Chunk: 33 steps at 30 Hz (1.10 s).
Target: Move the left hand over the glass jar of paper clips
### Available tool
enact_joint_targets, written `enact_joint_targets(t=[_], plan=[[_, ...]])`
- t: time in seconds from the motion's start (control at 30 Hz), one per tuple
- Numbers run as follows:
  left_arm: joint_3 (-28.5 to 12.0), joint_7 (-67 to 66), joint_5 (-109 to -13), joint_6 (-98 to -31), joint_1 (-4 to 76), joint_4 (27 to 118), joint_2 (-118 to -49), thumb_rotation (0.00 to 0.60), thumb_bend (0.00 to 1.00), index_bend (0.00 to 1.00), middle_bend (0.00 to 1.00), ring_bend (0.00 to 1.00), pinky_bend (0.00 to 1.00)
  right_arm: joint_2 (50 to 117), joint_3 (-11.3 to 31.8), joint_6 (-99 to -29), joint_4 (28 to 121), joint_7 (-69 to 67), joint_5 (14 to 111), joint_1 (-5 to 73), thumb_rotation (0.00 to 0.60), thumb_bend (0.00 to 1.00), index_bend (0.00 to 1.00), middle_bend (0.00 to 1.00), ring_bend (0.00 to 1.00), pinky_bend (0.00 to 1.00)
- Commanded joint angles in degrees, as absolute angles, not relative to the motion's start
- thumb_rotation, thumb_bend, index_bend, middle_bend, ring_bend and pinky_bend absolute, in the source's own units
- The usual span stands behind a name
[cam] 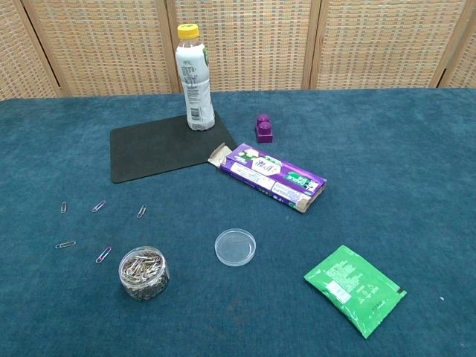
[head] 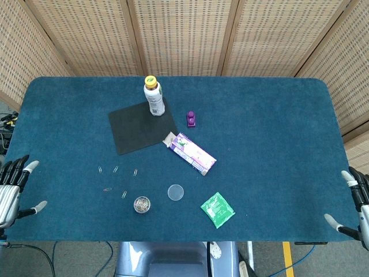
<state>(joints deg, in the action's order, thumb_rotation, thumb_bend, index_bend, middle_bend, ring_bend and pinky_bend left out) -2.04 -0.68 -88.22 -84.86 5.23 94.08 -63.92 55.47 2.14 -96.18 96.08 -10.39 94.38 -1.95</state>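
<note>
Glass jar of paper clips (cam: pixel 143 273) is our landmark, lid (cam: pixel 235 246) off just right of it. Our left hand (head: pixel 12 187) is on the move well left of it, fingers spread, holding nothing; our right hand (head: pixel 356 206), far right, is likewise released.

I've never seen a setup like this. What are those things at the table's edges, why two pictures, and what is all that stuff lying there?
Those are a robot's two mechanical hands: the left hand and the right hand, both open, holding nothing. One picture looks down from the robot's head, the other from its chest, lower and closer. On the blue table lie a glass jar of paper clips, its clear lid, loose paper clips, a bottle on a black mat, a purple box, a small purple block and a green packet.
</note>
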Motion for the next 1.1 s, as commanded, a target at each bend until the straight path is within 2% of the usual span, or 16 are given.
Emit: enact_joint_targets(t=[0.03, 0.2, 0.37, 0.73, 0.9, 1.1], plan=[[-3.06, -0.45, -82.59, -72.18, 11.38, 94.52, -67.28, 0.600, 0.09, 0.24, 0.00, 0.00, 0.00, 55.45, 1.89, -96.11, 96.02, -10.40, 94.81, -1.95, 0.600, 0.00, 0.01, 0.00, 0.00, 0.00], [-5.51, -6.20, -74.92, -64.51, 16.07, 93.73, -71.49, 0.600, 0.15, 0.39, 0.00, 0.00, 0.00, 55.49, 1.87, -95.56, 95.91, -10.47, 94.68, -1.69, 0.600, 0.00, 0.01, 0.00, 0.00, 0.00], [-6.07, -12.31, -67.80, -59.81, 19.03, 92.01, -76.08, 0.600, 0.23, 0.43, 0.00, 0.00, 0.00, 55.34, 1.95, -94.94, 95.80, -11.10, 94.24, -1.42, 0.600, 0.00, 0.01, 0.00, 0.00, 0.00], [-5.89, -17.69, -61.31, -58.55, 21.16, 88.86, -81.52, 0.600, 0.30, 0.47, 0.00, 0.00, 0.00, 55.15, 1.95, -93.86, 95.85, -11.56, 93.70, -0.96, 0.600, 0.00, 0.01, 0.00, 0.00, 0.00], [-5.91, -18.76, -60.33, -58.67, 22.09, 87.66, -83.44, 0.600, 0.35, 0.48, 0.00, 0.00, 0.00, 54.98, 2.02, -93.85, 95.73, -12.27, 93.46, -0.95, 0.600, 0.00, 0.01, 0.00, 0.00, 0.00], [-5.42, -20.25, -59.85, -59.13, 22.77, 87.42, -85.03, 0.600, 0.37, 0.50, 0.00, 0.00, 0.00, 54.76, 1.98, -93.65, 95.55, -13.01, 93.48, -0.82, 0.600, 0.00, 0.01, 0.00, 0.00, 0.00]])
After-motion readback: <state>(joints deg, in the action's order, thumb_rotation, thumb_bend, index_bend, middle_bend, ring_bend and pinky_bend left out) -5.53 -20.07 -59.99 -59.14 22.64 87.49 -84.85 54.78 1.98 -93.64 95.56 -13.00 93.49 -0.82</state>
